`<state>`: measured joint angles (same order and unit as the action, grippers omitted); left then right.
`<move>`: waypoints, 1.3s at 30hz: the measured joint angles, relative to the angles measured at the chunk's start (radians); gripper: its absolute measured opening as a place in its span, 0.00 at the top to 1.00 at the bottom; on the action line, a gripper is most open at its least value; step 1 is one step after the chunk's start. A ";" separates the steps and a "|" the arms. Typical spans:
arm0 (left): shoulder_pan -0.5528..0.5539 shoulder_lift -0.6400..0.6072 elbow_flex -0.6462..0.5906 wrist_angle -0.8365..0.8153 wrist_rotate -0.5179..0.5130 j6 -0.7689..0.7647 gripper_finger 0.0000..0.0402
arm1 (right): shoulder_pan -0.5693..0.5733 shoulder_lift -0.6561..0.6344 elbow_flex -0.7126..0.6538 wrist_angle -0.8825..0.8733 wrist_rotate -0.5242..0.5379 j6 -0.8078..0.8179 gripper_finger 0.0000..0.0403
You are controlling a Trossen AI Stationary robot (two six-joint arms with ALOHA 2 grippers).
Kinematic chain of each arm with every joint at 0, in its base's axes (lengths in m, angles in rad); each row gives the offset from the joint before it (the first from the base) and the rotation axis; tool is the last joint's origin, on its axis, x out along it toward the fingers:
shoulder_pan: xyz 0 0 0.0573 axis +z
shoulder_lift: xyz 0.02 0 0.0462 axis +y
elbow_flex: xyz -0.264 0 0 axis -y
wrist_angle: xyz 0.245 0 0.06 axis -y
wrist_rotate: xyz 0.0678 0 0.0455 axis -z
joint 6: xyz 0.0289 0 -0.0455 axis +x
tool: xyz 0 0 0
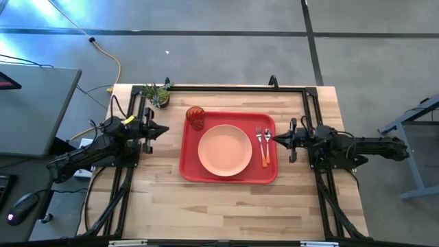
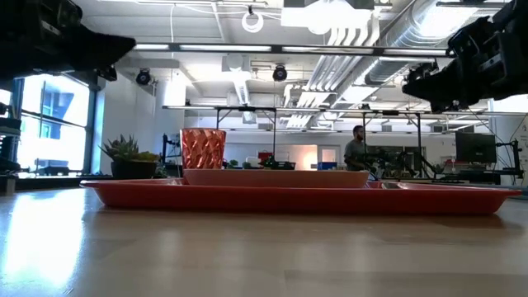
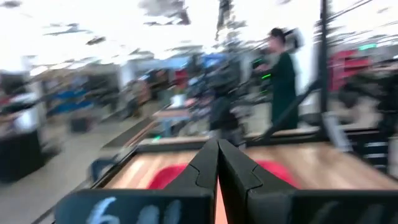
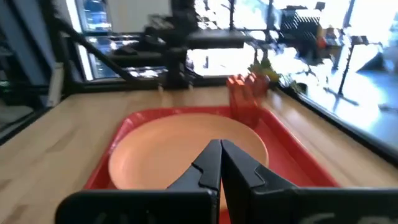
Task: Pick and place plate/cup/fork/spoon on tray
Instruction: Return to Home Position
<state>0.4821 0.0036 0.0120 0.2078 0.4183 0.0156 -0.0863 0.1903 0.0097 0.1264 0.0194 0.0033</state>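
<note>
A wooden table point(image 1: 158, 199) is seen from above, with a red tray point(image 1: 192, 171) lying at its middle and all four table items already sitting on it. The peach-pink plate point(image 1: 225, 149) is resting flat in the tray's centre. The orange-red cup point(image 1: 195, 118) is standing upright in the tray's far left corner, just beside the plate and apart from it. The fork point(image 1: 259, 139) and the spoon point(image 1: 267, 143) are lying side by side on the tray's right part, between the plate and the right rim, handles pointing toward the near side. A small potted plant point(image 1: 158, 94) is standing on the table beyond the tray's far left corner. The left gripper point(image 1: 165, 129) is hanging to the left of the tray, well clear of it, fingers pressed together and carrying nothing. The right gripper point(image 1: 277, 139) is hanging at the tray's right rim, close to the fork and spoon, fingers likewise clenched and empty. Judging by this layout, the placing work is finished and the step in hand is bringing the arms to rest. The next move is calling only for each arm to draw away from the tray, with the right one taking care not to brush the cutlery beside it.
</note>
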 joint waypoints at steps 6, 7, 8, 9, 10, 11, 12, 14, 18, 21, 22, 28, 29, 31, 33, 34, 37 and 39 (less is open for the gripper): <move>-0.072 0.003 0.000 0.053 -0.090 0.029 1.00 | 0.000 0.000 0.000 -0.006 0.042 0.029 1.00; -0.090 0.006 0.000 0.051 -0.130 0.039 1.00 | 0.000 0.000 0.000 0.013 0.051 0.008 1.00; -0.109 0.009 0.000 0.049 -0.164 0.042 1.00 | 0.000 0.000 0.000 0.028 0.070 -0.031 1.00; -0.127 0.010 0.000 0.048 -0.198 0.046 1.00 | 0.001 0.000 0.000 0.041 0.106 -0.079 1.00; -0.144 0.012 0.000 0.046 -0.229 0.054 1.00 | 0.000 0.000 0.000 0.042 0.142 -0.099 1.00; -0.160 0.017 0.000 0.043 -0.256 0.068 1.00 | 0.000 0.000 0.000 0.035 0.167 -0.092 1.00; -0.175 0.020 0.000 0.037 -0.283 0.075 1.00 | 0.000 0.000 0.000 0.030 0.178 -0.073 1.00; -0.203 0.021 0.000 0.033 -0.323 0.101 1.00 | 0.000 0.000 0.000 0.026 0.182 -0.030 1.00; -0.236 0.021 0.000 0.033 -0.351 0.144 1.00 | 0.000 0.000 0.000 0.024 0.130 -0.001 1.00; -0.241 0.021 0.000 0.064 -0.354 0.146 1.00 | 0.000 0.000 -0.001 0.024 0.093 -0.002 1.00; -0.241 0.020 0.000 0.073 -0.354 0.146 1.00 | 0.000 0.000 -0.001 0.024 0.086 -0.003 1.00; -0.241 0.025 0.000 0.076 -0.353 0.200 1.00 | 0.000 0.000 -0.001 0.024 0.084 -0.003 1.00; -0.241 0.027 0.000 0.076 -0.353 0.211 1.00 | 0.000 0.000 -0.001 0.024 0.084 -0.003 1.00; -0.241 0.027 0.000 0.077 -0.352 0.231 1.00 | 0.000 0.000 -0.001 0.024 0.084 -0.003 1.00; -0.241 0.027 0.000 0.078 -0.352 0.250 1.00 | 0.000 0.000 -0.001 0.023 0.083 -0.003 1.00; -0.241 0.027 0.000 0.082 -0.353 0.258 1.00 | 0.000 0.000 -0.001 0.023 0.083 -0.003 1.00; -0.241 0.027 0.000 0.131 -0.354 0.233 1.00 | 0.000 0.000 -0.001 0.023 0.083 -0.003 1.00; -0.241 0.027 0.000 0.179 -0.354 0.209 1.00 | 0.000 0.000 -0.001 0.023 0.083 -0.003 1.00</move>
<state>0.2413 0.0307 0.0124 0.3870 0.0648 0.2244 -0.0864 0.1902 0.0086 0.1497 0.1021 0.0005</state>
